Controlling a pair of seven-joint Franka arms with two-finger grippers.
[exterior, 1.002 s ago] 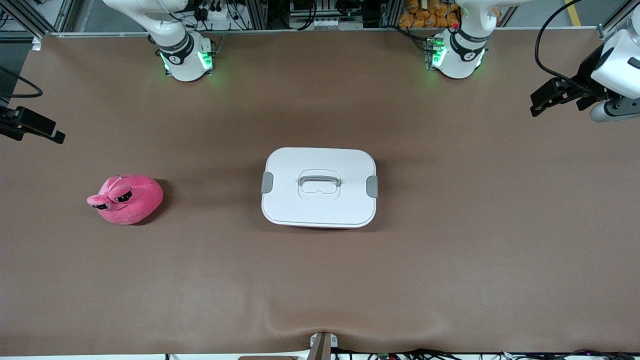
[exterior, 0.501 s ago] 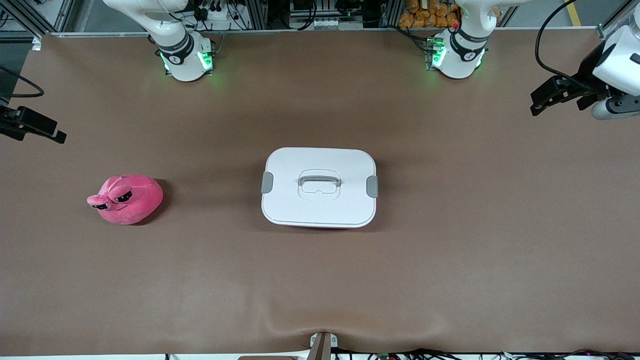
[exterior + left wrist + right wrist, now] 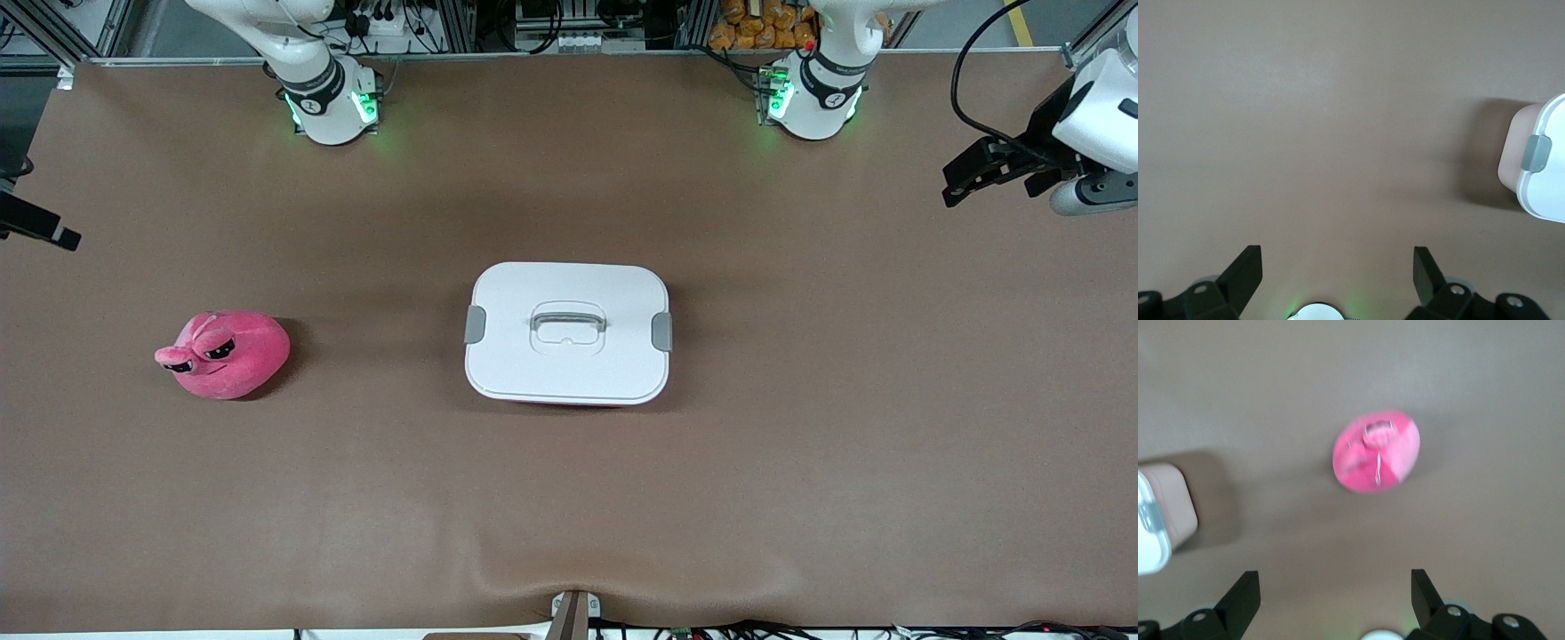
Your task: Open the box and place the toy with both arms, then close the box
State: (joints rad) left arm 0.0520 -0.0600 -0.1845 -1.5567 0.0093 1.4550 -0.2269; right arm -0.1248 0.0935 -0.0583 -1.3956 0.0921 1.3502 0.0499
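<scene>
Brown table (image 3: 800, 462), nothing done yet. Box (image 3: 567, 333) mid-table, lid on, clips shut. Toy (image 3: 227, 353) well apart, toward right arm's end. Left gripper (image 3: 1338, 273) and right gripper (image 3: 1335, 597) spread wide, empty, over table ends. Opening, placing, closing all left.

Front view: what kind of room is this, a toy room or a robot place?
Most likely a robot lab or test bench. Two white jointed robot arms with green-lit bases stand along a brown covered table, with bundled cables and metal frame rails past its edge.
</scene>
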